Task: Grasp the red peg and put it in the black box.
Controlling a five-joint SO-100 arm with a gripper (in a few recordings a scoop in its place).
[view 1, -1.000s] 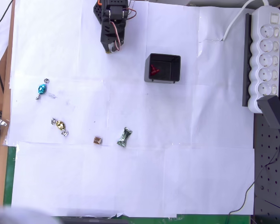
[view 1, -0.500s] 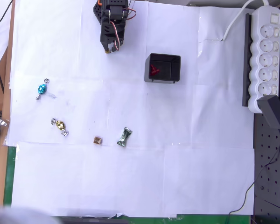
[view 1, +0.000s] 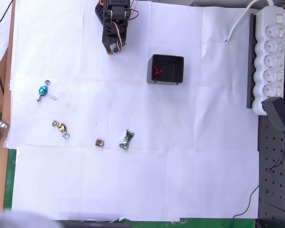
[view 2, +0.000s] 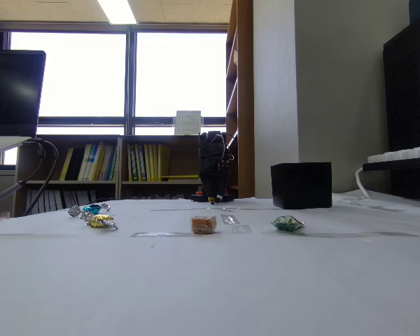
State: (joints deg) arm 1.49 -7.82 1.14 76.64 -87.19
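A: Where was the red peg [view 1: 156, 71]?
B: In the overhead view it lay inside the black box [view 1: 176, 71], against the left part of its floor. It looked like a small red cluster there, so I could not tell whether one peg or two lay in it.

A: And the box?
B: It sat on the white paper of the tabletop [view 1: 180, 142], in the upper middle of the frame. In the fixed view the black box [view 2: 301, 185] stood right of centre, its inside hidden.

A: The tool?
B: The tool [view 1: 113, 48] hung at the upper edge of the overhead frame, left of the box and apart from it, pointing down the picture. Its fingers looked nearly together with nothing between them.

A: What else lay about?
B: A blue candy [view 1: 42, 90], a gold candy [view 1: 61, 127], a brown cube [view 1: 99, 142] and a green candy [view 1: 127, 140] lay at lower left, well apart from the box. A white power strip [view 1: 270, 57] ran down the right edge.
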